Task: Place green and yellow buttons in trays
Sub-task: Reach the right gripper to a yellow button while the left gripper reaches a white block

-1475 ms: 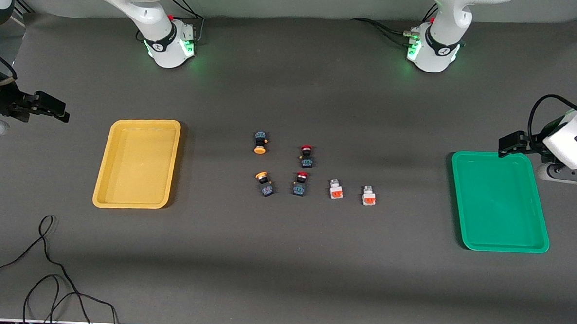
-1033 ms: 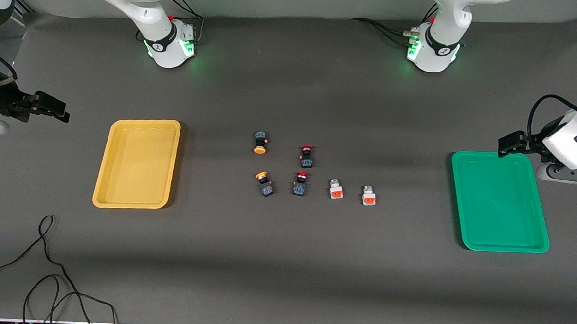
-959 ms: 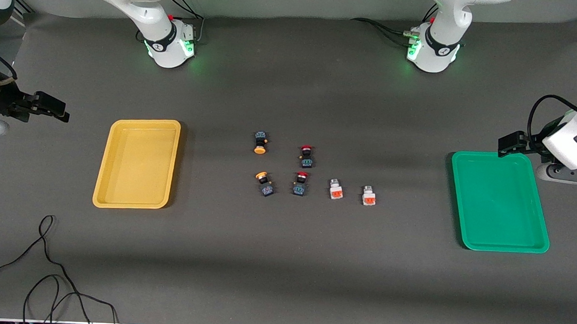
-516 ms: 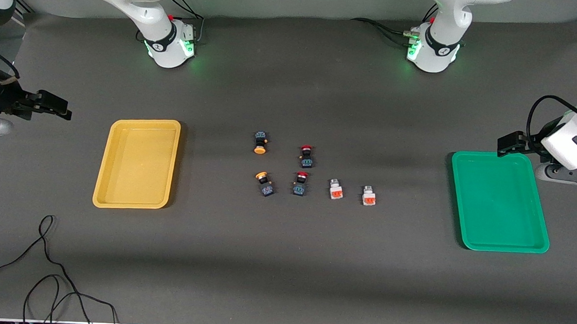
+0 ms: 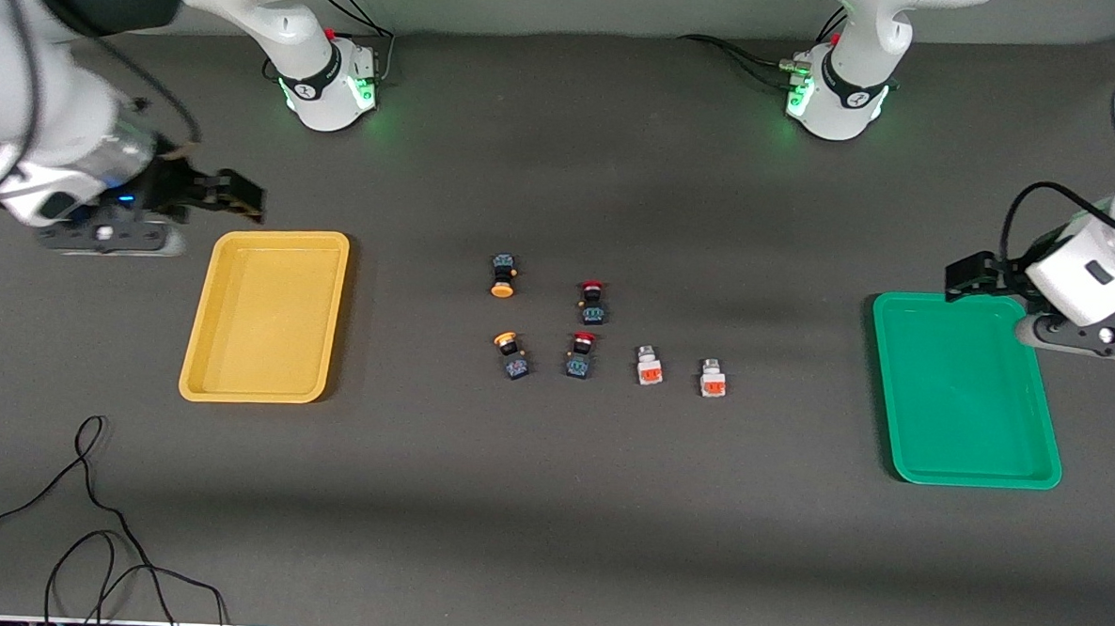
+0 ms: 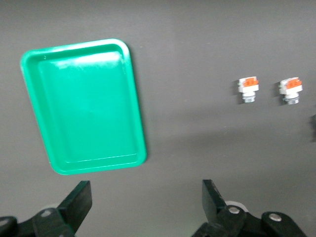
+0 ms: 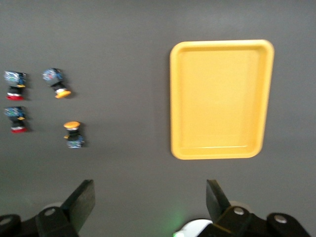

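Two yellow-capped buttons (image 5: 503, 276) (image 5: 510, 354) and two whitish-grey buttons with orange patches (image 5: 648, 365) (image 5: 713, 378) lie mid-table. The yellow tray (image 5: 266, 314) lies toward the right arm's end and the green tray (image 5: 966, 387) toward the left arm's end; both hold nothing. My right gripper (image 5: 238, 196) is open and empty in the air by the yellow tray's farther edge. My left gripper (image 5: 964, 274) is open and empty by the green tray's farther edge. The left wrist view shows the green tray (image 6: 84, 106) and the whitish buttons (image 6: 247, 89). The right wrist view shows the yellow tray (image 7: 219, 98) and the yellow-capped buttons (image 7: 73, 133).
Two dark buttons with red caps (image 5: 593, 301) (image 5: 581, 354) lie between the yellow-capped and whitish ones. A loose black cable (image 5: 87, 518) lies near the front edge at the right arm's end. The arm bases (image 5: 328, 82) (image 5: 835, 95) stand along the farther edge.
My right arm has swung in from the table's end to the yellow tray's farther edge. My left gripper has crept slightly toward the middle. The buttons and trays have not moved.
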`<state>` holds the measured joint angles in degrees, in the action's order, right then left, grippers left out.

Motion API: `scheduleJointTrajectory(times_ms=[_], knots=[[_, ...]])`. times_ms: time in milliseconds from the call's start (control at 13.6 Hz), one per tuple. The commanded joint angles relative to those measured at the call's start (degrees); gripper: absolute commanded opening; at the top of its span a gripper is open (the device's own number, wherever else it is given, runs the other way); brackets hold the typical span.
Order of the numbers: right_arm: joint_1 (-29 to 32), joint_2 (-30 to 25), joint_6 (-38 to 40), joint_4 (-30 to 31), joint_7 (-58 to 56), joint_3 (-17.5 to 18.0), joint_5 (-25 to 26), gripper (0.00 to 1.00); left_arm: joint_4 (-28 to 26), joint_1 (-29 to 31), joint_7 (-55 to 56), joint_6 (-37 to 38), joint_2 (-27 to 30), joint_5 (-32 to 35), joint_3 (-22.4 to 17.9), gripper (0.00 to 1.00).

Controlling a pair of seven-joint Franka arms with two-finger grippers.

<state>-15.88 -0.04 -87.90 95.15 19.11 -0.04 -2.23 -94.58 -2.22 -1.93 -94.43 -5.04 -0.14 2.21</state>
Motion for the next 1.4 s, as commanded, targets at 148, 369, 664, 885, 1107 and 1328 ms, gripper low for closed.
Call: scheduleJointTrajectory(times_ms=[148,369,664,885,1107,1328], knots=[[-14.50,-0.23,-5.00,1.53,19.18,-0.48,-0.93,1.00,1.68,-9.45,13.25,-3.21,-5.76,-0.65,0.25,0.99],[-20.49,0.39,-6.76,1.62,24.99,-0.48,-0.93,1.00,1.60,-13.59,16.94,-6.98,-10.50,-0.65,0.25,0.99],[-23.85,0.83,-12.36,6.69,27.82,-0.48,-0.85,1.00,1.60,-17.29,21.44,-15.50,-18.23,-0.56,0.42,1.00],[-24.73,1.35,-21.23,14.34,27.82,-0.48,-0.50,1.00,1.42,-18.52,21.44,-21.57,-24.04,-0.56,1.21,1.00],[-26.04,5.46,-35.10,21.90,27.82,-0.48,-0.14,1.00,1.42,-18.87,21.44,-25.80,-29.14,-0.56,1.30,1.00],[-27.10,13.20,-44.09,23.94,29.49,-0.57,0.55,1.00,1.25,-19.22,21.96,-27.38,-33.80,-0.47,1.22,1.00]])
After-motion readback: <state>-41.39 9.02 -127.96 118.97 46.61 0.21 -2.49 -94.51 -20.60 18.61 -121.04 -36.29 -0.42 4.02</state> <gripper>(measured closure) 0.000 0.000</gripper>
